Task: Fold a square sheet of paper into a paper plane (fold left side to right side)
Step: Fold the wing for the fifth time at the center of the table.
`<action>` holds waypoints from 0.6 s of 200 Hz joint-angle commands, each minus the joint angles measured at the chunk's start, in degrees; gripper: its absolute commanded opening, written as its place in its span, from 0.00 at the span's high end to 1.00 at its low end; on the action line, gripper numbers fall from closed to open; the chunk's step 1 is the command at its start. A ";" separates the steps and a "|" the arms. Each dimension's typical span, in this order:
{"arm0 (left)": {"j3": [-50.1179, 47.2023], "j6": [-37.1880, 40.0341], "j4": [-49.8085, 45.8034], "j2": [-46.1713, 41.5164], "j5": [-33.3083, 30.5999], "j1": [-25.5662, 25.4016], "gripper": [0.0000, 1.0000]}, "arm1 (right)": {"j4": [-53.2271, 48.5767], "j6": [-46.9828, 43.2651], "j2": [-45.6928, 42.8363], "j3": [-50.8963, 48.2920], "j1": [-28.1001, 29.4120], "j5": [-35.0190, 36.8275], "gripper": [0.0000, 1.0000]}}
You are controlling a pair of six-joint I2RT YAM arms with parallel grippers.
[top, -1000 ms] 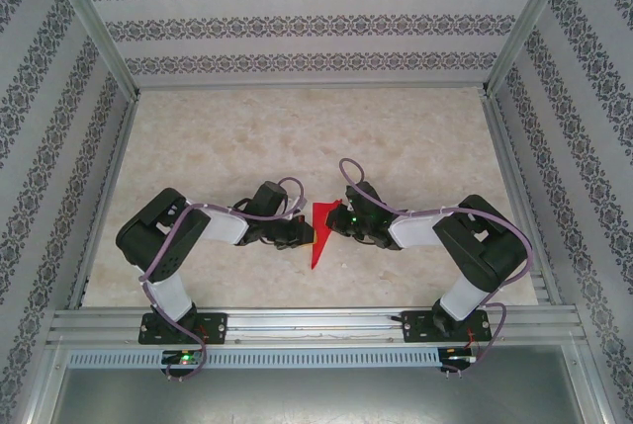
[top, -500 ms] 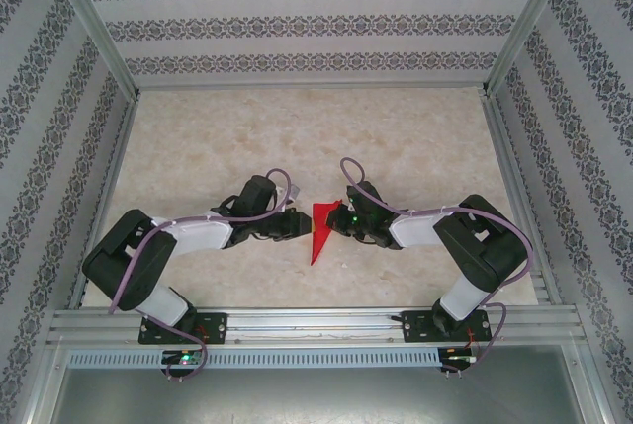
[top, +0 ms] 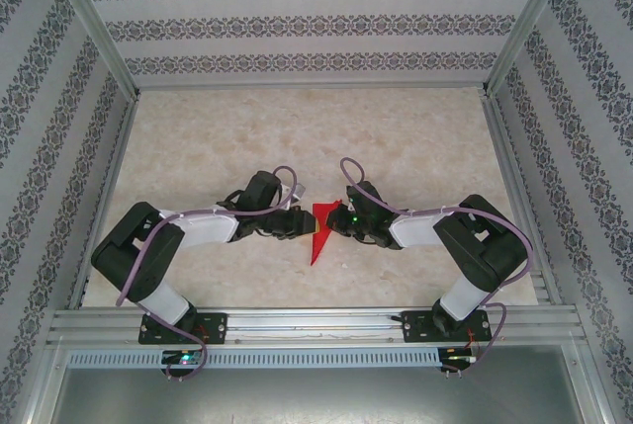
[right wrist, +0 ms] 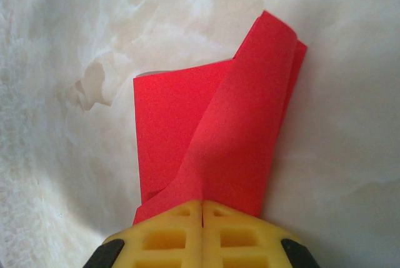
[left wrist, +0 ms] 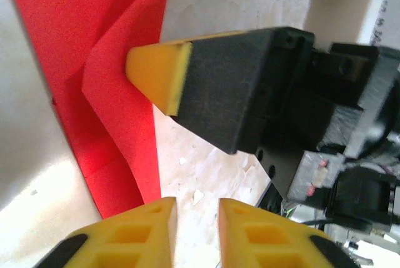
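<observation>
Since earlier the left elbow (top: 134,256) has swung outward, top view: left gripper (top: 303,227) and right gripper (top: 334,221) flanking folded red paper (top: 318,238) on the table (top: 415,147), left wrist: left jaws slightly apart beside it, right wrist: right jaws clamped on it.

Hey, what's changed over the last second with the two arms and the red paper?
The left arm swung its elbow out to the left, and the left pincer rose slightly higher above the table, near the folded red paper. Its jaws now stand slightly apart with nothing between them. The right pincer stayed shut on the paper, which hardly shifted.
</observation>
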 commanded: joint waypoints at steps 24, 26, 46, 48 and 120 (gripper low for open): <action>2.11 2.09 -3.33 3.42 -4.77 1.12 0.68 | -3.99 -1.14 0.71 -0.56 0.31 -0.98 1.00; 2.09 2.02 -3.16 3.60 -4.81 1.16 0.68 | -3.96 -1.13 0.67 -0.56 0.28 -0.99 1.00; 3.04 1.65 -2.15 5.42 -3.63 1.29 0.68 | -4.03 -1.19 0.66 -0.41 0.41 -0.99 1.00; 3.07 1.63 -1.96 5.68 -3.44 1.29 0.68 | -4.04 -1.20 0.70 -0.39 0.39 -1.03 1.00; 4.39 -0.37 2.45 9.95 -0.78 1.35 0.71 | -4.04 -1.34 1.41 0.06 0.54 -1.18 1.00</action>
